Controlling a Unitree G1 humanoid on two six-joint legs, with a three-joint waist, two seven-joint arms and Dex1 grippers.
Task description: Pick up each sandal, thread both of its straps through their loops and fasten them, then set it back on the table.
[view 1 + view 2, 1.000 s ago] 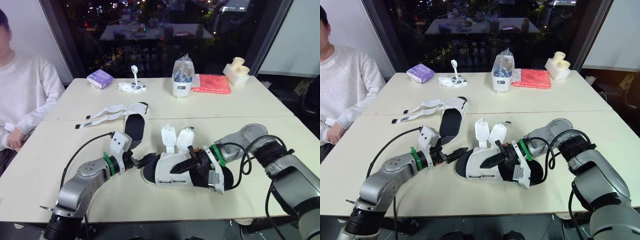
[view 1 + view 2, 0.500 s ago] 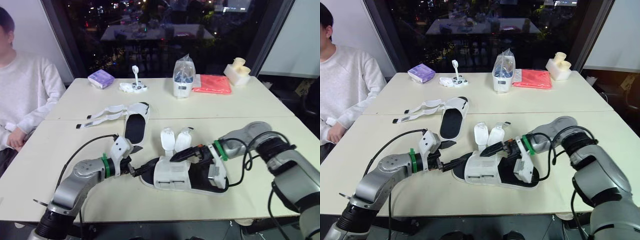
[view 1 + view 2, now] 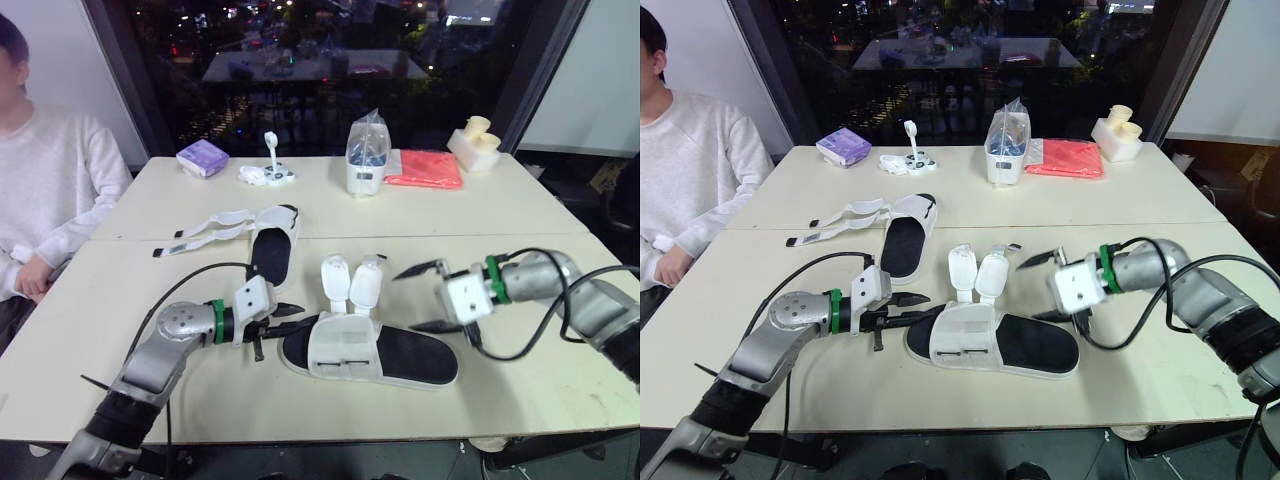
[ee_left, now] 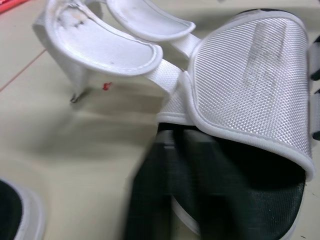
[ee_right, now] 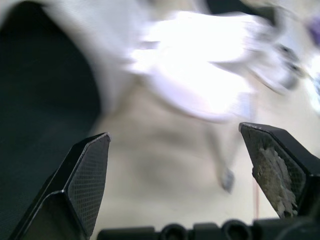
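Closest in, a white mesh-topped sandal with a black footbed (image 3: 365, 348) lies flat on the cream table (image 3: 540, 395). Its long axis runs 9 to 3 o'clock, tipped slightly toward 4. Its two white padded straps (image 3: 352, 282) stand up unfastened from its 12 o'clock edge.

The left hand (image 3: 285, 320) sits at the sandal's 9 o'clock end, fingers a little apart and holding nothing. Whether the lower finger touches the sole rim I cannot tell. The right hand (image 3: 425, 298) hangs at the straps' 3 o'clock, just beside them, fingers spread wide and empty.

The threading turns on those straps. They lie at 9 o'clock from the right hand, which looks the nearer of the two, while the left is placed to steady the toe end.

The left wrist view gives what the head views do not: the woven mesh band (image 4: 250, 75) close up and the straps' padded inner faces. The right wrist view shows its own fingers (image 5: 82, 175) far apart before the white straps and dark footbed.

Farther off, at 11 o'clock, a second white sandal (image 3: 272, 250) lies 12 to 6, straps splayed toward 9. Beyond it are a purple packet (image 3: 201, 157), a clear plastic bag (image 3: 366, 150) and a folded red cloth (image 3: 423, 167). A person in a white sweatshirt (image 3: 50, 195) sits at 9 o'clock.
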